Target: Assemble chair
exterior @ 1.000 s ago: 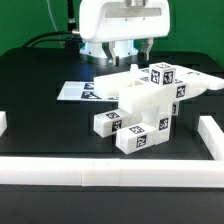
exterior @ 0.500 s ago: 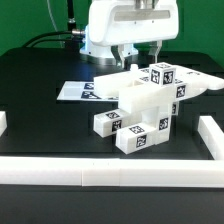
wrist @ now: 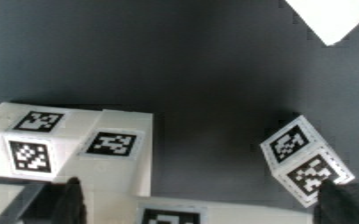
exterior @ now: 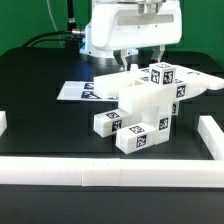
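The chair [exterior: 146,104] is a cluster of white blocky pieces with black-and-white tags in the middle of the black table. A short tagged post [exterior: 108,122] lies against its front on the exterior view's left. My gripper [exterior: 143,60] hangs open and empty just above the back of the cluster, touching nothing. In the wrist view the open gripper [wrist: 202,208] shows its dark fingertips [wrist: 59,205] either side of a tagged face. A tagged chair block [wrist: 66,142] lies on one side and another tagged piece [wrist: 302,155] on the other.
The marker board [exterior: 78,91] lies flat behind the chair on the exterior view's left. White border rails run along the front [exterior: 110,173] and stand at the right [exterior: 213,136] and left [exterior: 3,122]. A flat white piece [exterior: 205,83] juts out at the right.
My gripper has moved toward the exterior view's right and slightly lower over the chair pieces, still open. The pieces have not moved.
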`<action>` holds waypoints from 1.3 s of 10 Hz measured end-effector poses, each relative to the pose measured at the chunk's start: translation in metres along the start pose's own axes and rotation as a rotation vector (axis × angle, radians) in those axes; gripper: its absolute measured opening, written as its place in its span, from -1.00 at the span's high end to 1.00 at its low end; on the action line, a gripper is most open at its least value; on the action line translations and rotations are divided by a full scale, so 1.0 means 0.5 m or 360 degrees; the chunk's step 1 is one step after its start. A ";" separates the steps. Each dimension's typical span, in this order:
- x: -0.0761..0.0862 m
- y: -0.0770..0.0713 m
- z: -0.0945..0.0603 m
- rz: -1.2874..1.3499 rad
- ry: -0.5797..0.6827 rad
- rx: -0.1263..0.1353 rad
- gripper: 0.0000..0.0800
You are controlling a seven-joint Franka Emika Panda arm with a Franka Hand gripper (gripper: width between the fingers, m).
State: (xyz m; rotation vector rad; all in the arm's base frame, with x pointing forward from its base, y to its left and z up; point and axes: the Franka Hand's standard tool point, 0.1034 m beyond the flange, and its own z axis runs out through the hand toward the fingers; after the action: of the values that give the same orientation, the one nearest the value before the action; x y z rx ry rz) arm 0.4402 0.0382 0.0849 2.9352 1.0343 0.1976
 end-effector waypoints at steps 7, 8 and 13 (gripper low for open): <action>0.040 0.002 0.010 0.0127 -0.0009 0.0012 -0.62; 0.050 0.008 0.008 0.0138 -0.0004 0.0010 -0.62; 0.085 0.047 0.028 0.0175 0.0003 -0.0019 -0.62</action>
State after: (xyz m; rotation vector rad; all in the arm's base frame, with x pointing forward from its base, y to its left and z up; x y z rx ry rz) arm 0.4892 0.0468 0.0775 2.9837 0.8691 0.2085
